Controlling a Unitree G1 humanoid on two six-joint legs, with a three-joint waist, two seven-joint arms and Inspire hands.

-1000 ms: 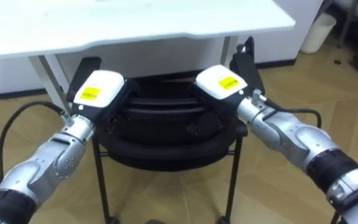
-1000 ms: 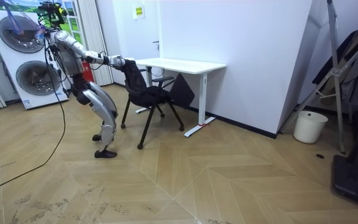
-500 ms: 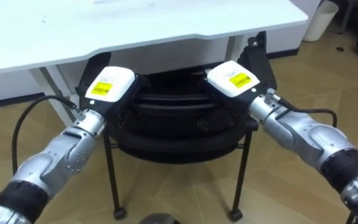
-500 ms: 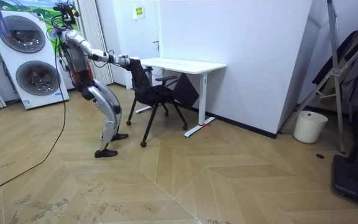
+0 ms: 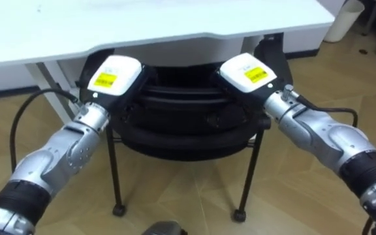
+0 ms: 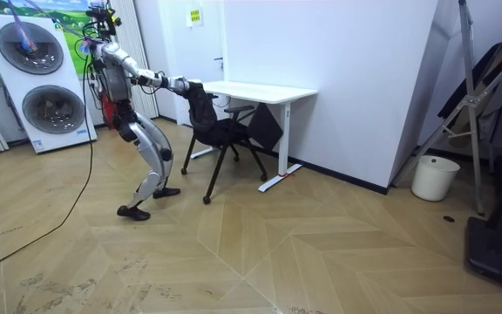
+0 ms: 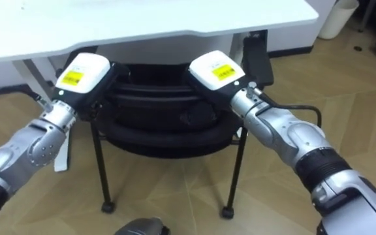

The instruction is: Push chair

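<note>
Standing partly under the white rectangular table, the black padded chair has thin metal legs on small casters. The left hand and right hand lie on its curved backrest, but I cannot tell how their hidden fingers are set. The herringbone wooden floor is glossy, and stacked white washing machines stand behind the robot.

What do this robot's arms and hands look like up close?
Each arm is a chain of rounded silver-grey segments, with a ribbed black sleeve nearer the elbow. A thin black cable loops beside each wrist. The left hand and right hand each carry a white, boxy cover on the back, marked with a yellow sticker.
</note>
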